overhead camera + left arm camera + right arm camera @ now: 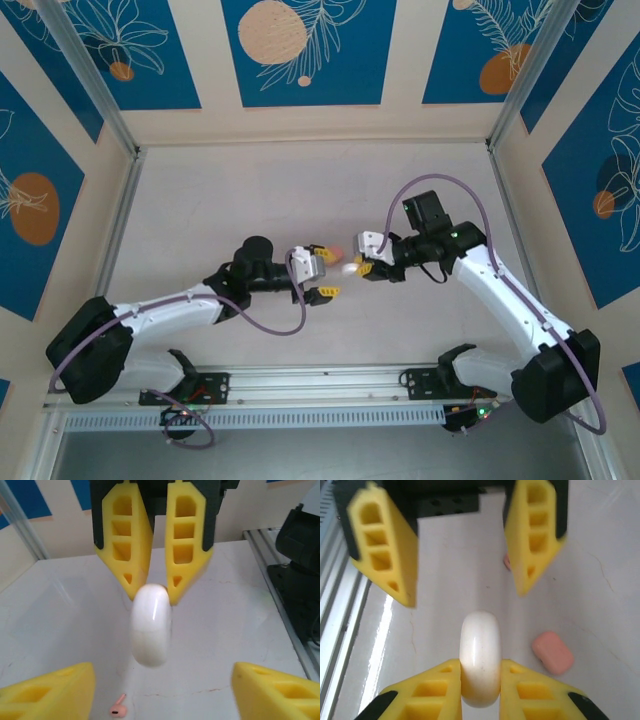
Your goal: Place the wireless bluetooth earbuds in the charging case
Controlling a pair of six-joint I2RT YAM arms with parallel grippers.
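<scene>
My right gripper (480, 666) is shut on a white round disc (480, 655), which stands on edge between its yellow fingers. Facing it, my left gripper (164, 677) is open wide, with its fingers apart from the disc (151, 630) and nothing between them. The pink charging case (552, 652) lies shut on the table just beside the disc. One small pink earbud (118, 707) lies on the table by my left gripper's finger (50, 690). From above, both grippers (322, 271) (362, 265) meet at the middle of the table (300, 180).
A metal rail (320, 380) runs along the near edge by the arm bases. The right arm's black body (300, 580) stands close on the right in the left wrist view. Walls with blue panels enclose the white table on three sides.
</scene>
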